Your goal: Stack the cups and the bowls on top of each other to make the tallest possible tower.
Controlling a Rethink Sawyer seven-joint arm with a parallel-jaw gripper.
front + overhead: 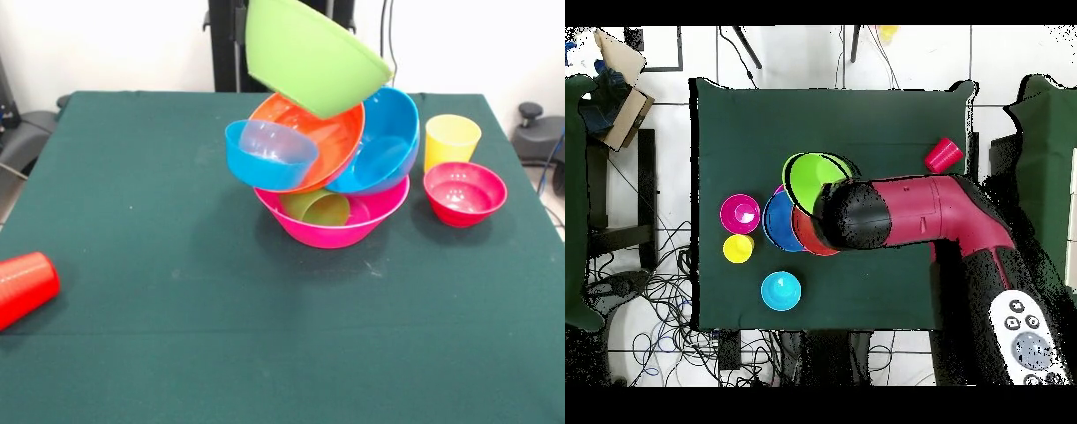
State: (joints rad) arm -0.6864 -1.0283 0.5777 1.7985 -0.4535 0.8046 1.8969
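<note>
The tower stands on the biggest pink bowl (335, 225) (778, 189), which holds a green cup (318, 208). On it lean the orange bowl (322, 141) (805, 240), the large blue bowl (388, 141) (778, 222) and a small translucent blue bowl (269, 155). A lime green bowl (309, 55) (808, 176) tilts steeply in the gripper, above the pile. The arm's black end (855, 215) hangs over the pile and hides the gripper. Apart from the pile are a yellow cup (452, 139) (738, 248), a magenta-red bowl (464, 193) (740, 213), a cyan bowl (781, 290) and a red cup (25, 288) (943, 155) on its side.
The dark green table (177, 344) (865, 110) carries everything. The red cup lies close to a table edge. Off the table there are a cardboard box (620, 85) and cables on the floor (655, 300).
</note>
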